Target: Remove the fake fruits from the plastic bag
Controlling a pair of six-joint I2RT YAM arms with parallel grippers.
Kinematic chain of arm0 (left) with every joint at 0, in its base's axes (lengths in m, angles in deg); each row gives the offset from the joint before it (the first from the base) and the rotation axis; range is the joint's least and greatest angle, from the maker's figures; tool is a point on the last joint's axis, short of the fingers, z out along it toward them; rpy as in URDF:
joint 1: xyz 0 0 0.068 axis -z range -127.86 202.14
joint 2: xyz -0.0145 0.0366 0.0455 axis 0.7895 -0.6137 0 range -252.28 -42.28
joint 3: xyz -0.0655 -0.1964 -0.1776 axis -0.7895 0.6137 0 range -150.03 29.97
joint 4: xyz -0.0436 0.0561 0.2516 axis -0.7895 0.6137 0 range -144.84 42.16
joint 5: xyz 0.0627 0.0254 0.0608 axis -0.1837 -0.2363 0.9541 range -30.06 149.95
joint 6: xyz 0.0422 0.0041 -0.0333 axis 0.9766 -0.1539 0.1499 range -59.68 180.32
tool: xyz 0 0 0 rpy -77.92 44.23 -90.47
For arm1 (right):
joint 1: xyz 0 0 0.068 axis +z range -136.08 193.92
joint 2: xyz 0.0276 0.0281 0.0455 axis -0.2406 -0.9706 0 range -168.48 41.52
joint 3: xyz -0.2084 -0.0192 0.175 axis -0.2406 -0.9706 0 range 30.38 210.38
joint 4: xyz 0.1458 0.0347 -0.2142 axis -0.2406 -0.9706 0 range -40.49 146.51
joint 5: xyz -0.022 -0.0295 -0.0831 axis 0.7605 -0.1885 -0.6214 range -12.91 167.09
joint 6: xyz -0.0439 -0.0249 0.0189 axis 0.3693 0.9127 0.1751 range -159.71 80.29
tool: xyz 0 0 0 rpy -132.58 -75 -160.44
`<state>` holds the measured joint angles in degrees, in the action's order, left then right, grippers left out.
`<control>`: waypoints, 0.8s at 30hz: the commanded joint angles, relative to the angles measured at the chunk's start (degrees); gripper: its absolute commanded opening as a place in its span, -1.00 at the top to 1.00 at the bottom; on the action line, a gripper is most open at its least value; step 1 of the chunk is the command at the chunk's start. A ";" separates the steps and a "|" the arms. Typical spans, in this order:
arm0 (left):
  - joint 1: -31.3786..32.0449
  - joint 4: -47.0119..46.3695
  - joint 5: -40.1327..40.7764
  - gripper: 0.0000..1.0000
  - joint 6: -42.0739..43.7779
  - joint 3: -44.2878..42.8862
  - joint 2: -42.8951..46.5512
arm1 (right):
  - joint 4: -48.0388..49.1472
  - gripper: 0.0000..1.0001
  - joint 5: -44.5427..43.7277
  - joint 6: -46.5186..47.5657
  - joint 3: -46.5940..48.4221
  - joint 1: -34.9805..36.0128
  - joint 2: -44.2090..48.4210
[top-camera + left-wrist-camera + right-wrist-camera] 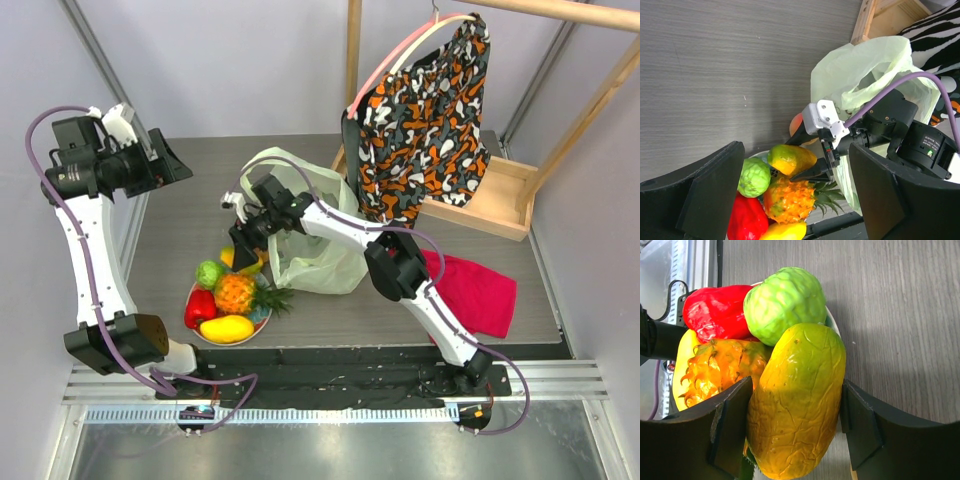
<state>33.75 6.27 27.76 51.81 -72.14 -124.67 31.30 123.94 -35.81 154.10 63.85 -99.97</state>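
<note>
- The right end effector (796,385) is pinching a mango (800,415) across its narrow middle. A finger presses each flank, and both ends stick out.
- The mango hangs low over the plate (263,322), just above or touching the pile there; I cannot tell which.
- The pile is a green fruit (785,302), a red piece (715,312), a pineapple (720,365) and another mango (227,329), all crowded together.
- The plate sits near the counter's (190,200) near edge, left of centre.
- The bag (320,255) lies slumped at mid-counter, just beside the plate on its right, with its mouth gaping towards the far edge. Whether any fruit is left inside cannot be told.
- The left end effector (178,165) is spread wide and empty. It is raised over the far-left corner, well apart from everything.
- Handling, fruit:
  - It is probably hollow plastic, so light and rigid, with a smooth skin that could slip.
  - A grip across the mango's waist suits it, since the tapering ends would squirt out.
  - The plate is already full, so a fruit let go on top may roll off. A gap at the rim looks safer.
- Handling, bag:
  - It is thin, limp film with almost no weight, so it will drag or lift with anything pulled from it.
  - A handle loop or the rim of the mouth is the best place to pin or hold it.
</note>
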 commanded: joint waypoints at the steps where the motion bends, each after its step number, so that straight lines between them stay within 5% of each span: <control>1: -0.24 -1.34 -1.30 -0.80 0.69 0.77 1.09 | -1.33 -0.11 -3.25 0.14 -1.73 0.60 -0.89; 5: -0.24 -1.34 -1.48 -0.79 0.69 1.03 1.27 | -2.38 -0.13 -3.96 1.28 -2.69 0.69 -0.63; 15: -0.24 -1.86 -2.36 -0.79 0.60 0.95 1.00 | -3.88 -0.71 -3.17 1.28 -4.19 0.96 -0.01; 24: -0.33 -2.21 -3.06 -0.79 0.43 -0.55 -0.67 | -4.76 -0.84 -3.69 -0.20 -6.12 0.87 0.95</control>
<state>33.75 6.18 26.36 51.81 -70.54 -124.87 34.01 122.60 -33.66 151.20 64.68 -98.61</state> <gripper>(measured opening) 0.894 0.911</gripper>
